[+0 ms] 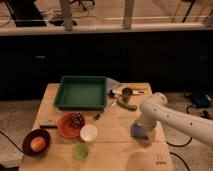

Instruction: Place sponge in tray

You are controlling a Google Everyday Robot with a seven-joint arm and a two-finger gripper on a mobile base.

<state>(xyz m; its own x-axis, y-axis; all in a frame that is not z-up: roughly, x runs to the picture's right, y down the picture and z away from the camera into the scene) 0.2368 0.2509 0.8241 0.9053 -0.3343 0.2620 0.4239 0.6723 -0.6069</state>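
The green tray [63, 102] lies at the back left of the wooden table and holds nothing. The blue-grey sponge [138, 131] is at the right front of the table, right under the end of my white arm. My gripper [141, 129] is at the sponge, pointing down over it, and the arm hides most of it. I cannot tell whether the sponge rests on the table or is lifted. The sponge is well to the right of the tray and nearer to the front edge.
An orange plate [64, 128] with dark pieces, a white cup [88, 133], a pale green blob [80, 150] and a dark bowl [29, 142] with an orange fruit stand front left. A small can [127, 94], a green vegetable [127, 106] and utensils lie right of the tray.
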